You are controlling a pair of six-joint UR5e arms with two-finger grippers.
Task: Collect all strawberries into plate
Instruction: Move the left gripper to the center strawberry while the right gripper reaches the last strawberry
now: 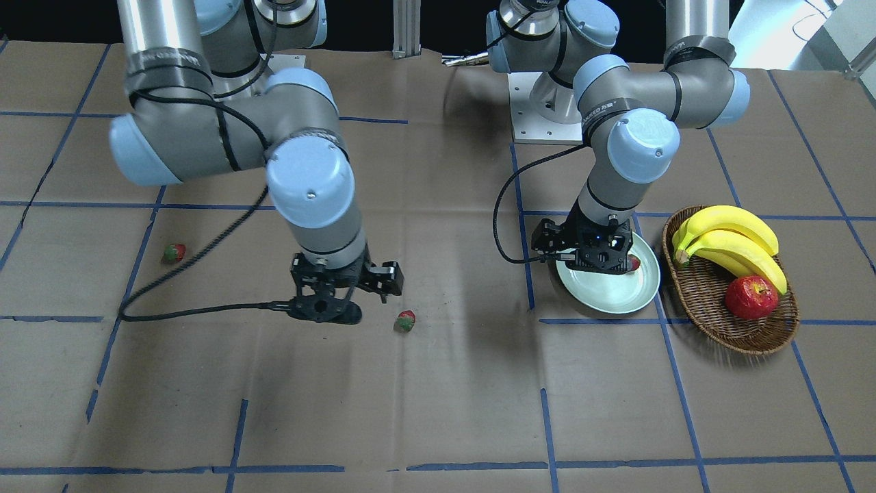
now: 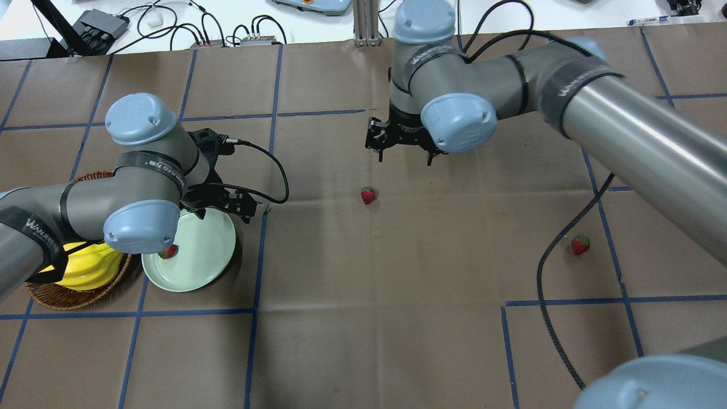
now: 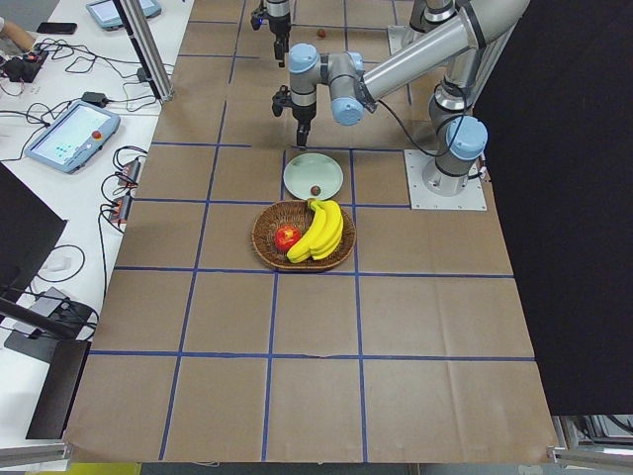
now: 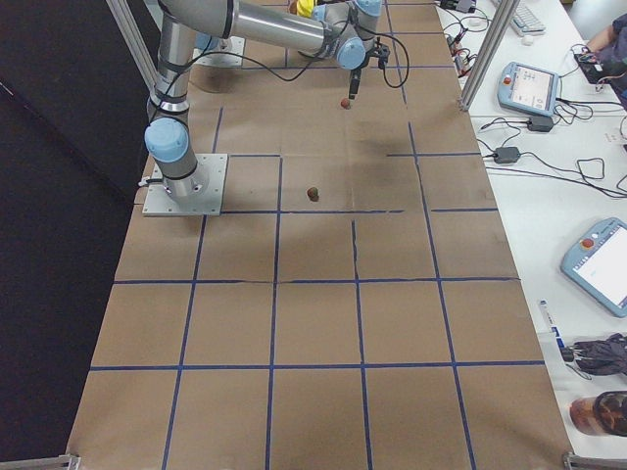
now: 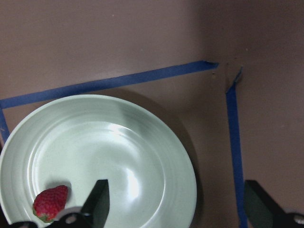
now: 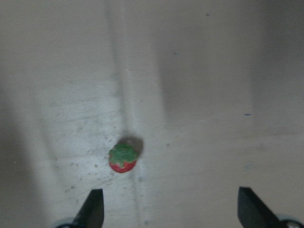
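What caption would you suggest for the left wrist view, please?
Open left hand over a round pale mint-green plate holding one small red strawberry.

table [image 2: 363, 341]: brown paper, blue tape grid [image 2: 199, 312] | bench [image 3: 84, 213]: white

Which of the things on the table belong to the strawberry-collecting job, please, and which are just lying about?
Part of the job:
plate
strawberry already in it
strawberry mid-table
strawberry farther to the robot's right

Just lying about:
wicker basket
bananas
apple
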